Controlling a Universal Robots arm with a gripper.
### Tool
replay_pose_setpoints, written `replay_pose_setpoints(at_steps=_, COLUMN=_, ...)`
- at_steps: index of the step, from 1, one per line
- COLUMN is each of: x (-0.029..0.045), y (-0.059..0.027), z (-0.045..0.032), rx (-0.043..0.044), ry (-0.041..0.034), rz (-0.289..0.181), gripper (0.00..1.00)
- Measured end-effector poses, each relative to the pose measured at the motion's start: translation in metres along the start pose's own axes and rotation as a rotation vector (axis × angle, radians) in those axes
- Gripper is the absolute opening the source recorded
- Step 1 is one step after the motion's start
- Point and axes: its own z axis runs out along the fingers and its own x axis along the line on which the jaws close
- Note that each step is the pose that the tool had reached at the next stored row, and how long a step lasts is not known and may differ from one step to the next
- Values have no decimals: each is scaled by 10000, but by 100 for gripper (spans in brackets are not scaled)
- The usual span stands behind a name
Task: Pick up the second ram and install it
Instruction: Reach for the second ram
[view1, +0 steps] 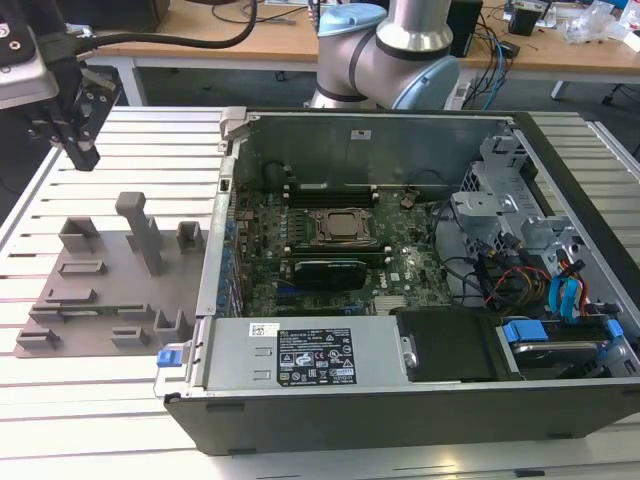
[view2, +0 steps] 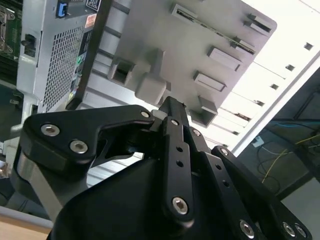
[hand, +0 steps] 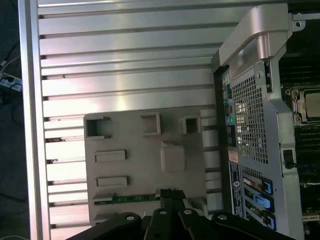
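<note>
Fingers (view1: 80, 148) closed together, empty, at the exterior view's 11 o'clock from the grey fixture (view1: 100, 285) holding the second ram (hand: 132, 199)

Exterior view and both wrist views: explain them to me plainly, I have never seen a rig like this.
The machine is a robot arm; its black gripper hangs at the exterior view's left, shut and holding nothing. The exterior view comes from a camera off the arm; the two wrist views come from cameras riding on the arm. On the slatted metal table stand an open computer case and a grey fixture plate. In the first wrist view a green stick, the second ram, lies on that plate.
</note>
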Motion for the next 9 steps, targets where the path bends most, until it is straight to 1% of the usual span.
replay_pose_setpoints(at_steps=2, x=36, y=-20, z=0, rx=0, ry=0, rz=-1, gripper=10)
replay_pose_setpoints(at_steps=5, x=111, y=-51, z=3, rx=-1, ry=-1, rz=-1, gripper=10)
replay_pose_setpoints(at_steps=7, x=144, y=-64, z=7, rx=0, ry=-1, rz=0, gripper=10)
replay_pose_setpoints(at_steps=8, x=179, y=-76, z=11, rx=-1, ry=-1, rz=0, gripper=10)
replay_pose_setpoints(at_steps=9, x=197, y=-81, z=13, rx=-1, ry=-1, rz=0, gripper=10)
